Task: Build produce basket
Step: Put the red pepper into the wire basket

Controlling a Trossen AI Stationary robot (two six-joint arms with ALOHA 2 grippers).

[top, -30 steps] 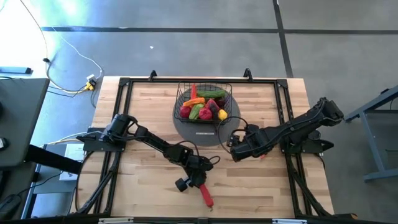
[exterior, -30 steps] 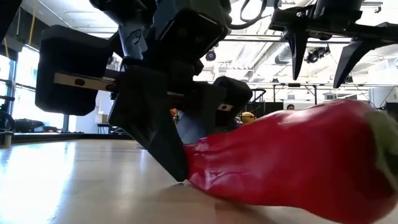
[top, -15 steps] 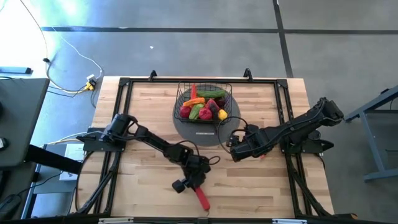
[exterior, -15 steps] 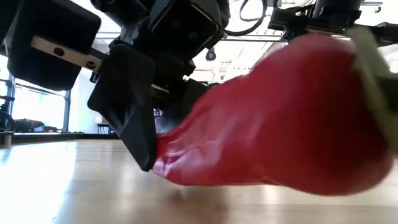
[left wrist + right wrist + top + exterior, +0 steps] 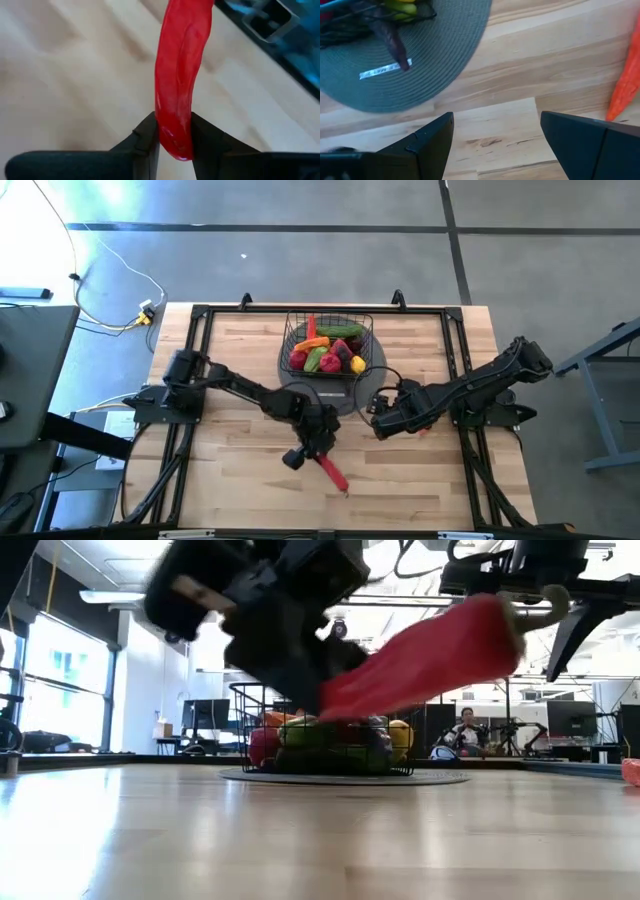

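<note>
The black wire basket [image 5: 328,343] stands on a round grey mat [image 5: 330,385] at the table's far middle and holds several toy fruits and vegetables. It also shows in the low view [image 5: 325,735]. My left gripper [image 5: 318,450] is shut on a long red pepper [image 5: 331,471] in front of the mat, above the table. My right gripper [image 5: 380,415] is open and empty at the mat's right edge, with its fingers over bare wood [image 5: 492,135]. My left gripper pinches the red pepper between its two fingers [image 5: 145,137] at its pointed end [image 5: 175,137], opposite the green stem [image 5: 535,610]. The fingers lie across the pepper. The pepper sticks out from the fingers toward the table's near edge, lifted clear of the table.
An orange, carrot-like piece [image 5: 625,80] lies on the wood to the right of my right gripper. A black frame [image 5: 200,315] runs around the table top. There is free wood at the near left and near right. A person sits in the room beyond the table [image 5: 465,730].
My left gripper has risen and gone toward the basket, having closed on the red pepper. The pepper lay on the table near the front edge a second ago; now it is lifted clear and carried farther from that edge.
</note>
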